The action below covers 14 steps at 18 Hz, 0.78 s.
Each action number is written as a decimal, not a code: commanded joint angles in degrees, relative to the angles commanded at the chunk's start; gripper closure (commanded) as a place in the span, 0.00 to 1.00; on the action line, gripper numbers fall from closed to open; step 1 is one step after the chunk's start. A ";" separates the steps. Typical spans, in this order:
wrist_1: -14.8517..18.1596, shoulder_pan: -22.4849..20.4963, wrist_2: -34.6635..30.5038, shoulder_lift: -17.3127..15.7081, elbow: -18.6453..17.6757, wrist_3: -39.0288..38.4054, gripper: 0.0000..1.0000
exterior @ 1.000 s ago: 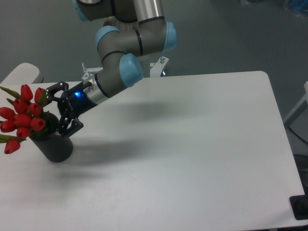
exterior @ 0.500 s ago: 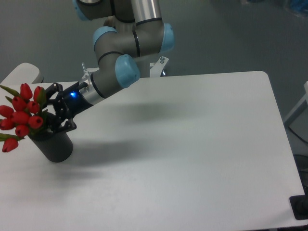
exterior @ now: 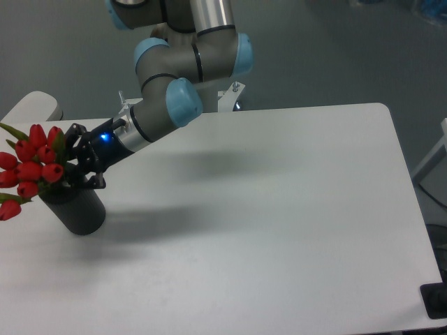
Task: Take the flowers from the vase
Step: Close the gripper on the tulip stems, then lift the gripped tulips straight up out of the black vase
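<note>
Red flowers point(exterior: 31, 167) in vase point(exterior: 75, 211), gripper point(exterior: 74, 159) prob. round stems.

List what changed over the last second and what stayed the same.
The gripper moved left, away from the vase's upper right side and in against the flowers, with its fingers now at the bunch just above the vase mouth. The bunch shifted slightly left. Whether the fingers have closed on the stems cannot be told. The vase stayed in place on the table, flowers still inside.
</note>
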<state>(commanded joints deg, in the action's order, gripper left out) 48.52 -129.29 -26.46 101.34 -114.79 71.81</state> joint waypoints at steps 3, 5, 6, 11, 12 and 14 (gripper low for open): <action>0.09 -0.17 0.00 -0.35 0.61 -0.79 0.67; 0.00 -0.26 0.00 -0.70 1.05 -2.72 0.67; 0.00 -0.35 0.00 -1.05 1.40 -3.08 0.67; 0.00 -0.96 1.75 -2.72 4.48 -9.39 0.67; 0.00 -1.23 2.45 -3.07 5.09 -10.71 0.67; 0.00 -1.49 3.07 -4.30 6.15 -13.35 0.67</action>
<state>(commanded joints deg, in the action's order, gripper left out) 48.52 -130.78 -23.38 97.04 -108.64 58.46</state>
